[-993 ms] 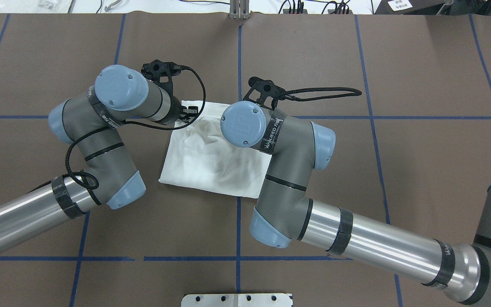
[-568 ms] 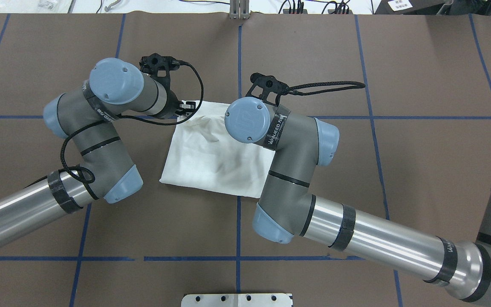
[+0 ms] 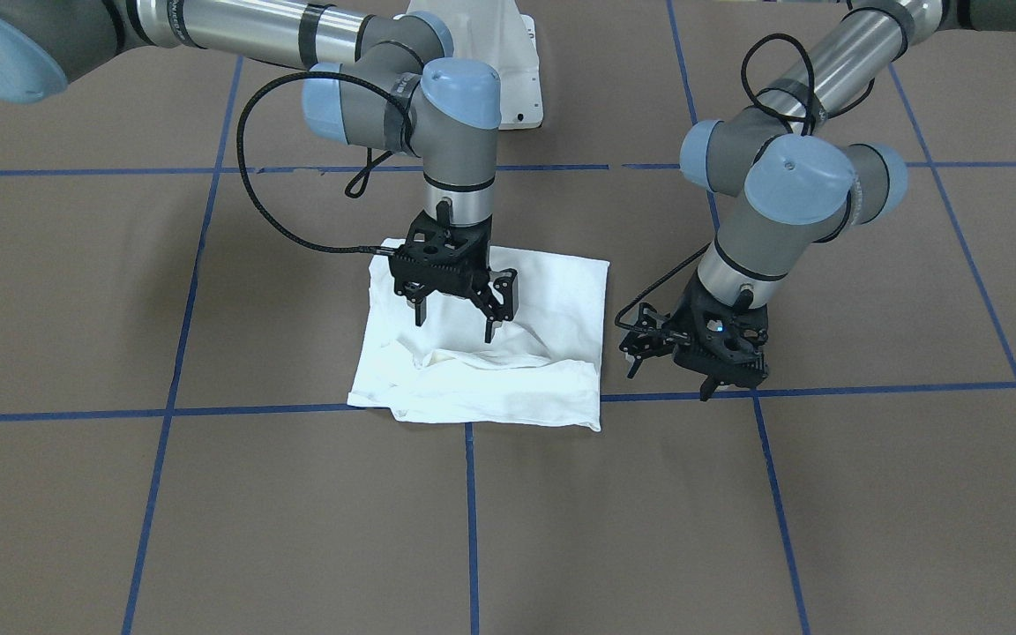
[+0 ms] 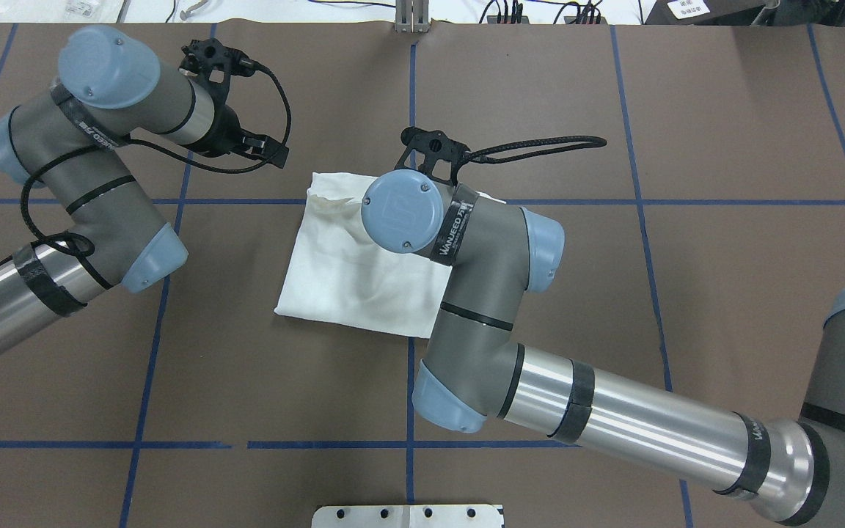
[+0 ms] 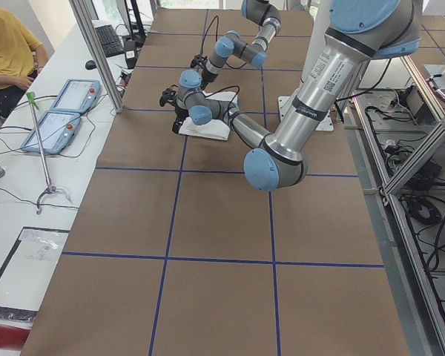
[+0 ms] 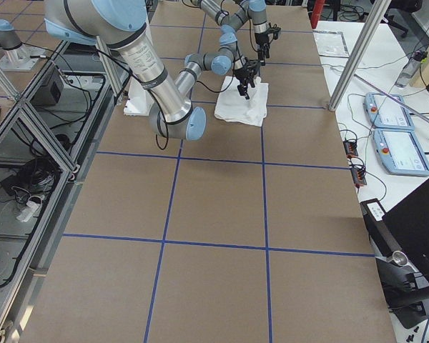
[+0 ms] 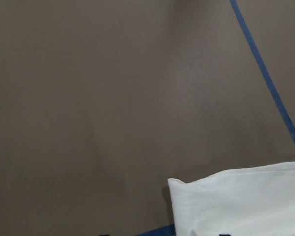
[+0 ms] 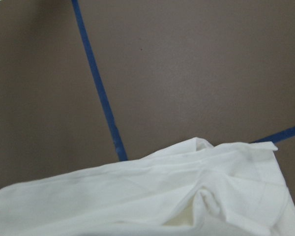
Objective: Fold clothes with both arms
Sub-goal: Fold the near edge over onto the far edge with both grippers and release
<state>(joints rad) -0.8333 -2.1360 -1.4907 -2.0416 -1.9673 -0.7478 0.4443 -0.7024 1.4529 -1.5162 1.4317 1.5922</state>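
Left gripper (image 3: 728, 386) withdrawn off shirt (image 4: 349, 271); apparently empty now.

A brown surface (image 4: 745, 110) with blue tape lines (image 4: 686, 202) lies under the jaws. Two teach pendants (image 5: 76, 95) sit side by side.

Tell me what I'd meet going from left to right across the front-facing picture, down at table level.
white T-shirt → left gripper. The right gripper hangs open over the shirt, so it gets no place of its own in the order.

Soft white cloth T-shirt (image 3: 508, 353) on matt brown table (image 3: 208, 529).
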